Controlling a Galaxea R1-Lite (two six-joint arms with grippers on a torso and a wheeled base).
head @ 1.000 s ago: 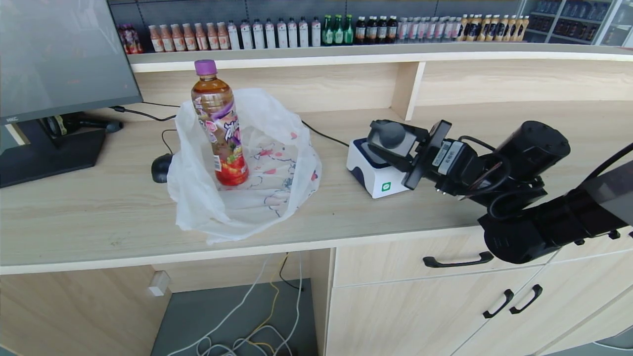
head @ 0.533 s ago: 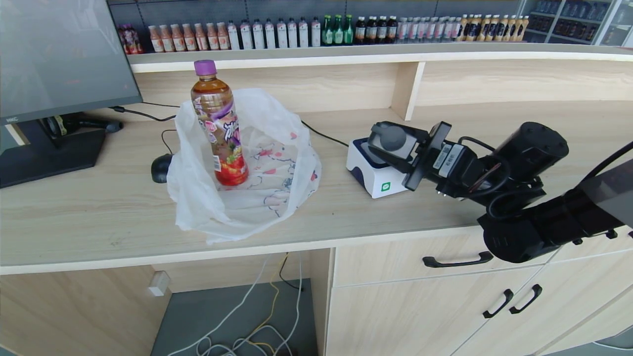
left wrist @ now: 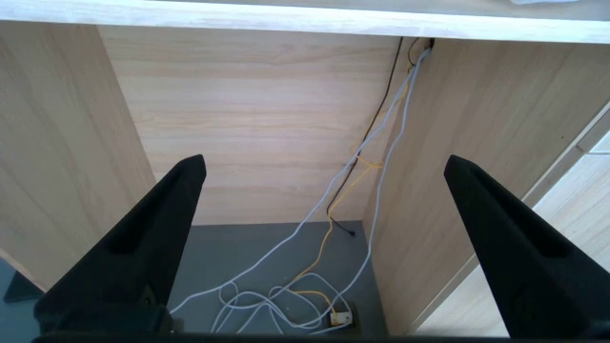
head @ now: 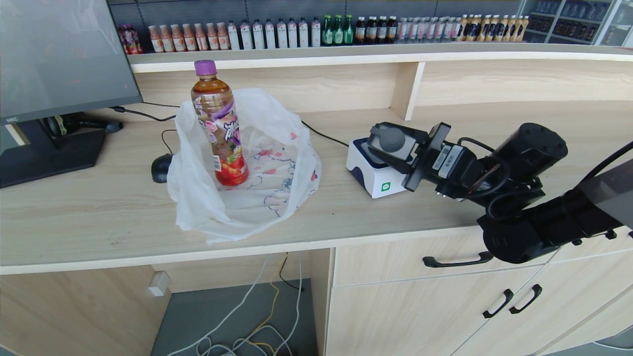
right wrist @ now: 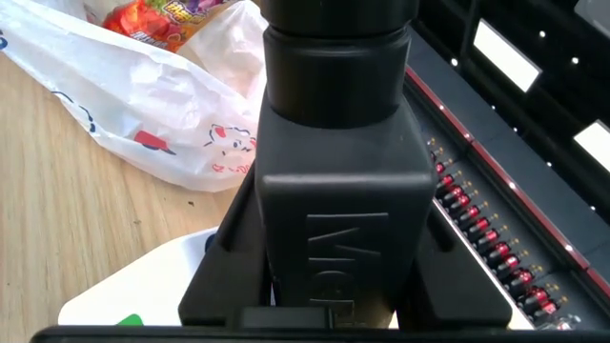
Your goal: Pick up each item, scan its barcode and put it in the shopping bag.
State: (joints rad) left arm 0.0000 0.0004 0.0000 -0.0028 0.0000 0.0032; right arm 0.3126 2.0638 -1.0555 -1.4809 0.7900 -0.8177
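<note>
a: which step?
b: one item is bagged, another is still being scanned. the bottle [head: 217, 123], smooth plastic with a purple cap, stands upright in the crinkly white bag [head: 277, 188], left of centre.
a: grippers?
b: right gripper [head: 398, 160] seems clamped on a blocky dark bottle [head: 390, 139] above the white box [head: 373, 178]. left gripper [left wrist: 324, 164] gapes wide under the counter. next, the dark bottle needs its barcode read.

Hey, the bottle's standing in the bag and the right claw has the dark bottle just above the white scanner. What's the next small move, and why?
Probably keep the dark bottle in the right claw over the white scanner until its barcode is read, then bag it. The bottle already stands upright inside the bag, but the dark one is still being scanned, and it hangs right over the scanner.
</note>
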